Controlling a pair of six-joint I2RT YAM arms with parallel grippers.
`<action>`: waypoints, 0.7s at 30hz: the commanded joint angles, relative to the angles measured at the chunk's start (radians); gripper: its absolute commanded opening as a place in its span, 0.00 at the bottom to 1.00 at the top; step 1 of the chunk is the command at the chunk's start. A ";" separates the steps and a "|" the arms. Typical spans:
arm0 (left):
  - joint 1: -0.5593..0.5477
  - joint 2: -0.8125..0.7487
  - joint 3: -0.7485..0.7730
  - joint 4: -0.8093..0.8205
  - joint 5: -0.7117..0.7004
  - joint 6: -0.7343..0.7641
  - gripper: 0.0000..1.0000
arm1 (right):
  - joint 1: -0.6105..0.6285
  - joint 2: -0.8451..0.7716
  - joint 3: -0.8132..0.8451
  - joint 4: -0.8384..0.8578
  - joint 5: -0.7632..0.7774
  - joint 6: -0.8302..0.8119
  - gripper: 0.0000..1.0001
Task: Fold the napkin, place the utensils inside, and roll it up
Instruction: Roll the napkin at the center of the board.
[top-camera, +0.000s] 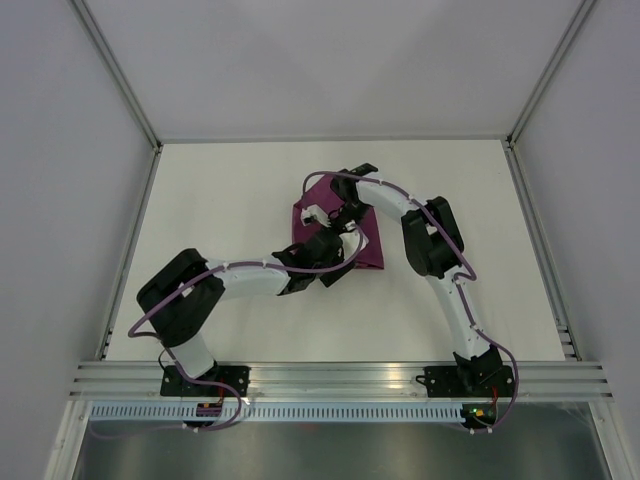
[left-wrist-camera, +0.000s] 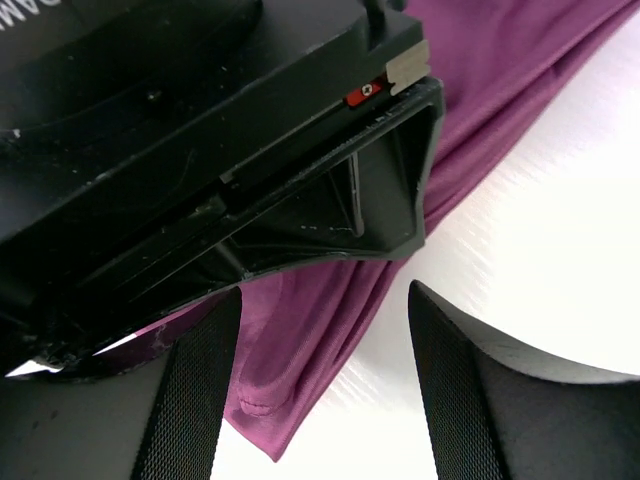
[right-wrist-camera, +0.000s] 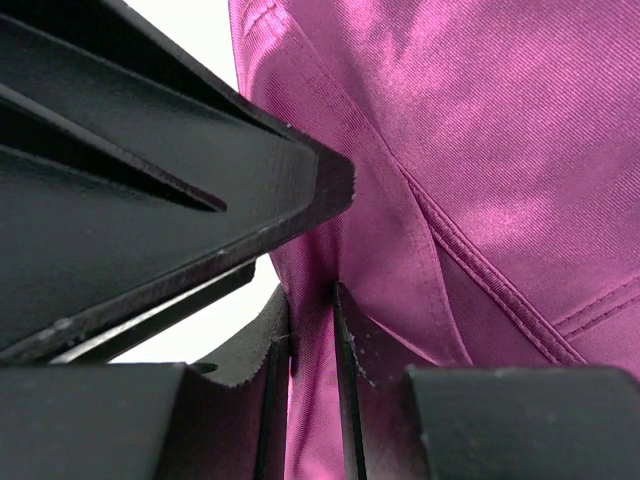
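Plum-purple napkin (top-camera: 372, 252), lying in doubled layers at the middle of the white surface (top-camera: 220, 200), both arms reaching over it. Right gripper (right-wrist-camera: 310, 310) is clenched on a raised pleat of the cloth beside a hemmed edge, probably so that layer can be carried across for the fold. Left gripper (left-wrist-camera: 320, 330) stands released, fingers spread above the napkin's folded corner (apparently placed to pin or take it). No utensils are visible.
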 joint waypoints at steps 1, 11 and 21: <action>-0.001 0.047 0.038 0.040 0.009 0.061 0.72 | 0.009 0.117 -0.036 0.012 0.192 -0.060 0.16; -0.012 0.077 0.035 0.025 0.029 0.047 0.70 | 0.002 0.128 -0.018 -0.004 0.198 -0.062 0.16; -0.012 0.013 -0.075 0.174 0.044 0.060 0.70 | -0.005 0.142 -0.012 -0.004 0.198 -0.058 0.15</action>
